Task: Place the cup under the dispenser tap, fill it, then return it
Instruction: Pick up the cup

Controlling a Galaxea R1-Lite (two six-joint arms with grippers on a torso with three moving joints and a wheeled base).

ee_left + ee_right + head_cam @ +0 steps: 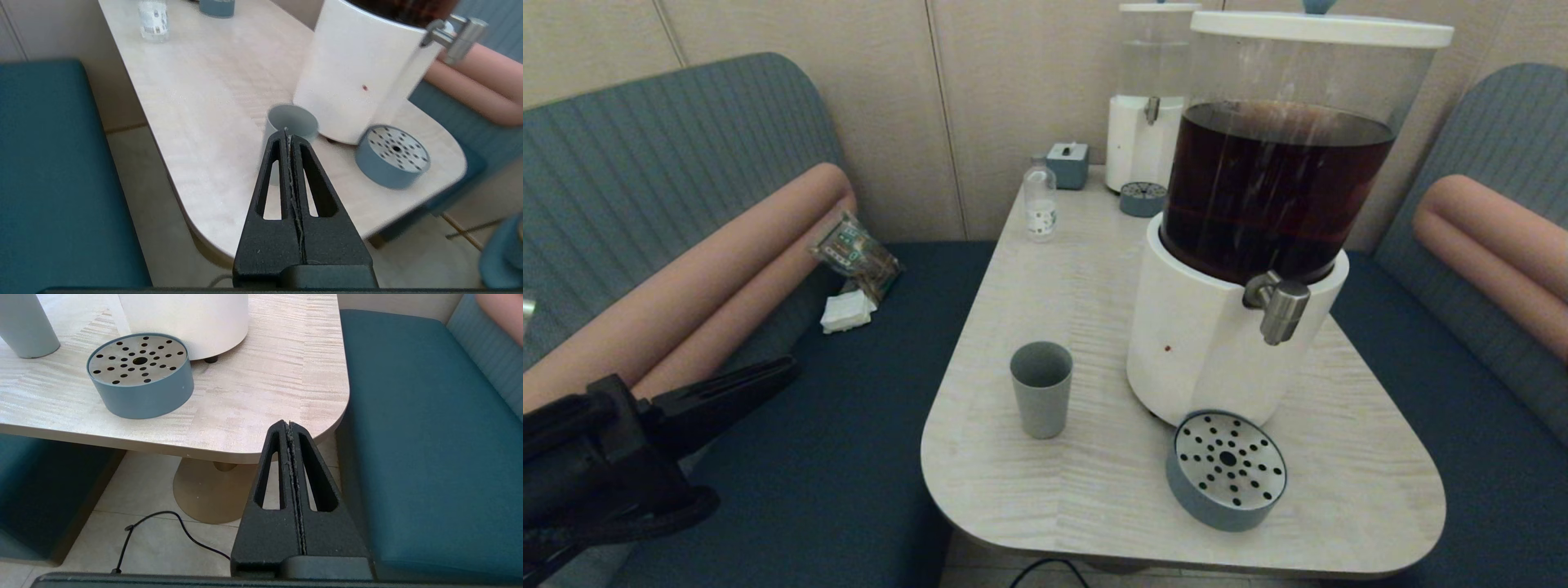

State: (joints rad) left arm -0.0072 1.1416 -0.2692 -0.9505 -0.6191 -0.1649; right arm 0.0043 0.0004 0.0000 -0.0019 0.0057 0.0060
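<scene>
The grey-blue cup [1041, 389] stands upright and empty on the pale table, left of the dispenser's white base [1205, 343]. In the left wrist view the cup [292, 122] shows just beyond my fingertips. The brushed-metal dispenser tap [1281, 305] juts from the base above the round perforated drip tray [1227, 468]. My left gripper [788, 369] is shut and empty, off the table's left edge over the bench seat, pointing toward the cup. My right gripper [289, 424] is shut and empty, low beside the table's near right corner; it is out of the head view.
A small clear bottle [1039, 200], a blue-grey box [1067, 163], a second dispenser [1150, 98] and a second drip tray [1143, 198] stand at the table's far end. A packet and a folded napkin [848, 310] lie on the left bench. A black cable [163, 535] runs on the floor.
</scene>
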